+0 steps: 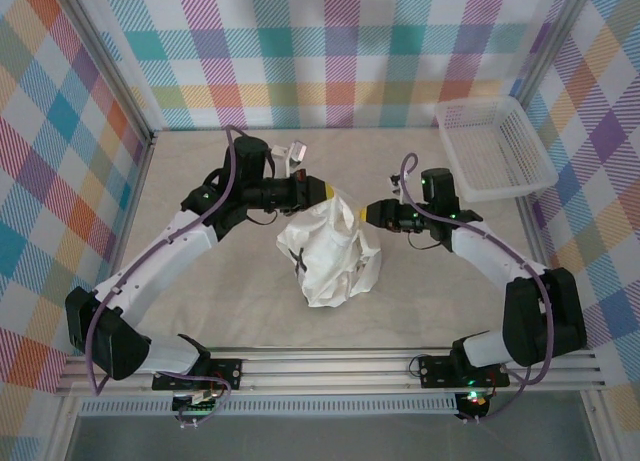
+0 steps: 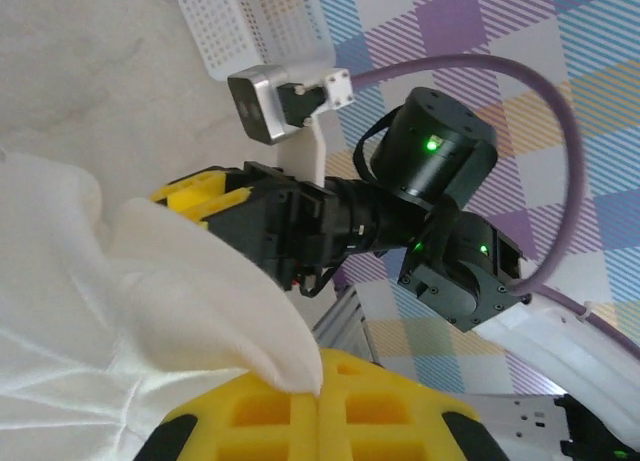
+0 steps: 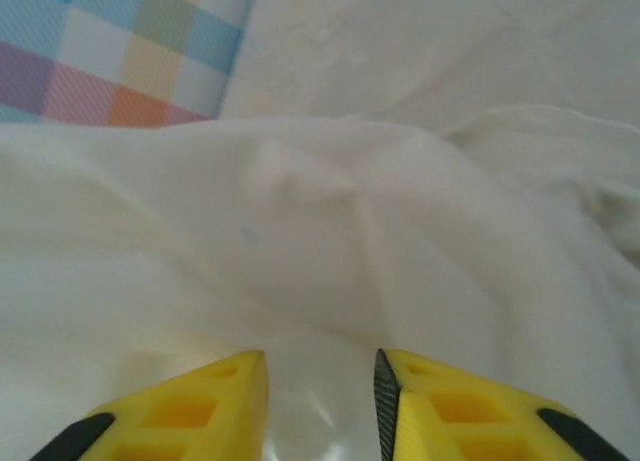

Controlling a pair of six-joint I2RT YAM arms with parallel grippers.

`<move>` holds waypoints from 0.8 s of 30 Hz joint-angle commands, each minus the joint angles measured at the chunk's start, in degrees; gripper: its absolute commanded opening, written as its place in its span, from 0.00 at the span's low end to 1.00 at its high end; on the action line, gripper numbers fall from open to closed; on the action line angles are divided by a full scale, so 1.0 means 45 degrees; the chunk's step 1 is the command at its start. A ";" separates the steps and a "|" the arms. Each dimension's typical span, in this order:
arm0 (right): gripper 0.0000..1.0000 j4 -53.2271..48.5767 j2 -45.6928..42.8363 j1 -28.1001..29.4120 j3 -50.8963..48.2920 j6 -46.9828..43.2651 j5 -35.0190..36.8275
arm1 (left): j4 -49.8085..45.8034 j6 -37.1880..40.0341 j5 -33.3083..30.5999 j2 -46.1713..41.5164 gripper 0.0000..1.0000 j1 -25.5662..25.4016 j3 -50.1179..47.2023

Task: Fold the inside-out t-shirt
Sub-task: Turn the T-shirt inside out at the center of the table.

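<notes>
The inside-out t-shirt (image 1: pixel 330 253) is a bunched white heap in the middle of the table, with a small dark tag on its left side. My left gripper (image 1: pixel 325 193) is at the top of the heap. In the left wrist view the left gripper (image 2: pixel 318 393) is shut, and a fold of the t-shirt (image 2: pixel 150 281) is pinched between its yellow fingers. My right gripper (image 1: pixel 364 214) is at the heap's upper right edge. Seen from the right wrist, the right gripper (image 3: pixel 320 369) has its fingers partly apart, with smooth cloth of the t-shirt (image 3: pixel 300 231) lying between and beyond them.
A white mesh basket (image 1: pixel 495 146) stands at the back right corner, and its edge shows in the left wrist view as the basket (image 2: pixel 250 26). Checked walls close the table on three sides. The aluminium rail (image 1: pixel 330 366) runs along the near edge.
</notes>
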 commanded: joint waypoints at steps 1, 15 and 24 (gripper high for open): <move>0.37 -0.1338 -0.1840 0.0217 -0.0165 -0.0375 0.2419 | -0.0199 -0.0384 0.0653 0.0260 0.00 0.0082 0.0584; 0.62 -0.1574 -0.4525 0.4894 -0.0032 0.2574 0.8163 | -0.0355 -0.0376 0.0306 0.0882 0.00 0.0082 0.0831; 0.00 -0.1236 -0.2964 0.4911 0.1360 0.1362 0.6001 | -0.2520 0.1638 -0.1147 0.0855 0.00 0.0355 0.1091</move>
